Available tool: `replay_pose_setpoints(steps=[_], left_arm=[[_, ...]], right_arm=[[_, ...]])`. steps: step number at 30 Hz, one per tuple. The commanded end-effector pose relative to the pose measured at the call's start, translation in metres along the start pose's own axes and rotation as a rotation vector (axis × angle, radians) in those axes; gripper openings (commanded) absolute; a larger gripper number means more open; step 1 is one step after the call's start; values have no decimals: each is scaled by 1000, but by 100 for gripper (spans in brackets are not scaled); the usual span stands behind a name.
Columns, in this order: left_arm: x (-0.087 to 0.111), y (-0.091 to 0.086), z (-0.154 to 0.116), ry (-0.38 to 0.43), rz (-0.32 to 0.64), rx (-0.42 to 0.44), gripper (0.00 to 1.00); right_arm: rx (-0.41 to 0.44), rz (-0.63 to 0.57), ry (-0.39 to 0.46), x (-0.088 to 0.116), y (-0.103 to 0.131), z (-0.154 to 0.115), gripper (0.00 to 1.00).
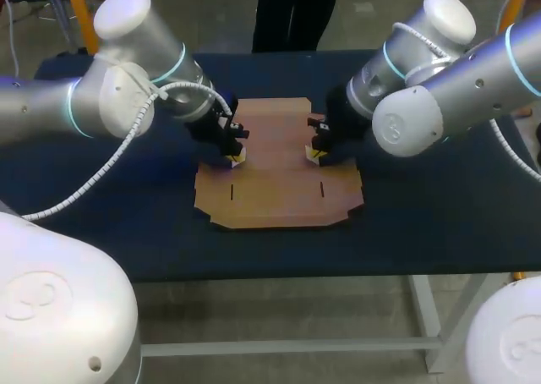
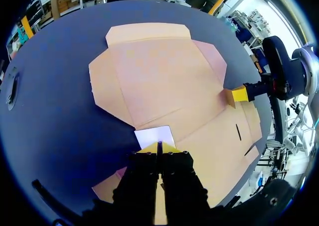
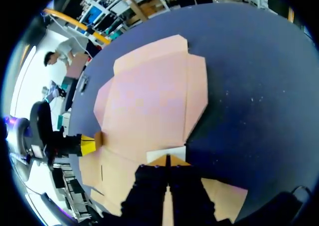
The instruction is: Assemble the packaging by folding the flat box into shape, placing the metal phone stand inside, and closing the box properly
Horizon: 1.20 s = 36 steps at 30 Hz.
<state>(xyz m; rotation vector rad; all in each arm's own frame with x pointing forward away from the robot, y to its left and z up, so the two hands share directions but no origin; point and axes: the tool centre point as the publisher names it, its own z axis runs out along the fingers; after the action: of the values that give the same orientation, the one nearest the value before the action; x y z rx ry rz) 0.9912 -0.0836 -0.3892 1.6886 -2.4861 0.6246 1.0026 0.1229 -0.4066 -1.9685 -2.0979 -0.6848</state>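
The flat brown cardboard box (image 1: pixel 279 177) lies unfolded in the middle of the dark blue table (image 1: pixel 439 223). My left gripper (image 1: pixel 236 158) is shut, with its yellow tips down on the sheet's left side. In the left wrist view a small pale tab (image 2: pixel 154 135) stands right ahead of the left gripper (image 2: pixel 159 147). My right gripper (image 1: pixel 315 155) is shut on the sheet's right side, and a similar tab (image 3: pixel 167 153) sits ahead of the right gripper (image 3: pixel 168 160). From the left wrist view, the right gripper (image 2: pixel 239 94) touches a small raised tab (image 2: pixel 229 97). A small metal thing, likely the phone stand, is in view on the table at the left edge of the left wrist view.
Two short slits (image 1: pixel 321 189) are cut in the near half of the sheet. Bare blue tabletop lies to the left (image 1: pixel 101 232) and right of the cardboard. The table's front edge (image 1: pixel 338 276) runs close below the sheet.
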Motion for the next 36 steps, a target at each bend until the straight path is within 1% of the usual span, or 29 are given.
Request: replay_pose_setpoints(steps=[1,25,36], left_arm=[[4,-3,2,-11,-1,-5,0],[5,-3,19,-64,-44,-5,0],[0,-3,32,-97,-84,-20,0]], right_arm=[[-10,0,-20,4,0,3,0],[-18,25,-115,5,1,17,0],[7,54,-157,-1,-2,31,0]])
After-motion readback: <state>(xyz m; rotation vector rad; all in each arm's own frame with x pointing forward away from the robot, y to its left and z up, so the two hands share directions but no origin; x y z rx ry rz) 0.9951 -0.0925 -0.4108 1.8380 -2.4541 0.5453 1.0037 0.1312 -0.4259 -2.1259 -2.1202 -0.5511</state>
